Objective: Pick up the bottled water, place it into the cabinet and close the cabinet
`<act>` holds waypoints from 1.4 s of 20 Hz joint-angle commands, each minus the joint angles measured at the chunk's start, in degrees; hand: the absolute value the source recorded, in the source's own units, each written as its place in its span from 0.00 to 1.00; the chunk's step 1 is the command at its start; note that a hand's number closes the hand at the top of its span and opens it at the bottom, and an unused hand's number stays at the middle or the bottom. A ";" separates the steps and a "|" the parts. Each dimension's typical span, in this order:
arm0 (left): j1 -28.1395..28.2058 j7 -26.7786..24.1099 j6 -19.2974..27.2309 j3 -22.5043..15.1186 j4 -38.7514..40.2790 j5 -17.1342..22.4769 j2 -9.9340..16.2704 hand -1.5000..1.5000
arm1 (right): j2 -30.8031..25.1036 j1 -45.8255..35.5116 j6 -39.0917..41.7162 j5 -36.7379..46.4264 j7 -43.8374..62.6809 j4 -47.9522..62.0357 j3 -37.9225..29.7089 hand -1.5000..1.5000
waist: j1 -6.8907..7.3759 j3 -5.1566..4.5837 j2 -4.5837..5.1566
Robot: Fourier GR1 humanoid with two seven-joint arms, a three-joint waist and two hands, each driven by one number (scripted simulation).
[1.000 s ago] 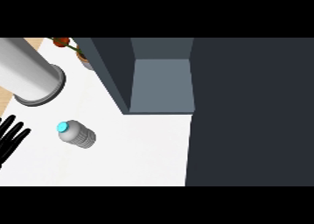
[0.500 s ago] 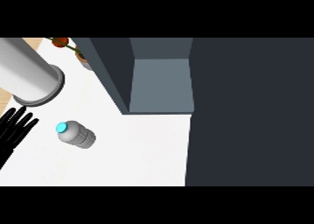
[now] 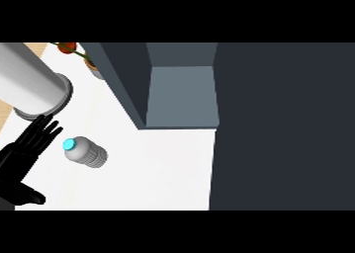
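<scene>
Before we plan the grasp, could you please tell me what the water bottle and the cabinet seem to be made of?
Water bottle: probably plastic, pale grey ribbed body, glossy cyan cap.
Cabinet: matte slate-grey flat panels, perhaps painted wood or laminate; the look leaves it open.

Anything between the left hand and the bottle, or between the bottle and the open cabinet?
Nothing visible. The left hand is open just left of the bottled water, bare counter between. From bottle to the open cabinet, only white counter.
</scene>
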 commanded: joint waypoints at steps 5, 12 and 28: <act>-7.69 -8.25 1.30 -0.84 19.12 -6.53 2.77 0.00 | 0.03 -1.70 0.11 -1.17 0.60 1.22 -0.86 0.00 | -0.04 -0.02 0.07; -15.15 -16.01 1.32 -1.61 36.10 -10.27 4.64 0.00 | -0.77 4.61 2.24 -2.55 -0.66 -2.15 -0.41 0.00 | -1.01 -0.11 0.26; -15.64 -28.78 1.48 -5.67 47.22 -14.90 2.01 0.00 | -0.85 0.03 2.38 0.06 -1.64 1.24 0.37 0.00 | -1.01 -0.25 0.68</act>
